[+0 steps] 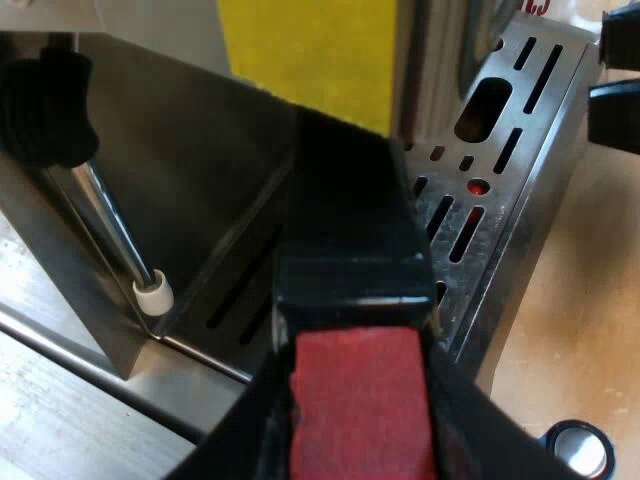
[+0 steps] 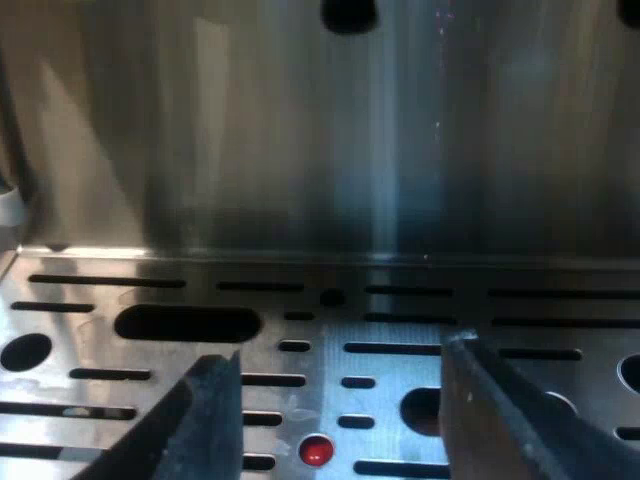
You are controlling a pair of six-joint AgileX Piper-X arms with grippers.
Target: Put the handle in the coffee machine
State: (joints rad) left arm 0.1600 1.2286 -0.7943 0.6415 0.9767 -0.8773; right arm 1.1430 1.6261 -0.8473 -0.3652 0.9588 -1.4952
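The holder's dark handle [image 1: 350,220] with its red end [image 1: 355,410] runs from my left gripper [image 1: 355,420] toward the espresso machine's steel front [image 1: 200,170], above the drip tray [image 1: 500,200]. My left gripper's black fingers [image 1: 245,430] press on both sides of the red end, shut on it. The holder's metal head is hidden behind the handle. My right gripper [image 2: 335,400] hangs open just over the slotted drip tray [image 2: 420,300], nothing between its fingers. It also appears as dark fingers [image 1: 615,95] at the tray's outer edge.
A steam wand [image 1: 120,235] with a white tip and a black knob [image 1: 45,105] hangs beside the machine's front. A red dot [image 2: 316,450] sits in the tray grid. A small round metal piece with a dark rim [image 1: 577,450] lies on the wooden table.
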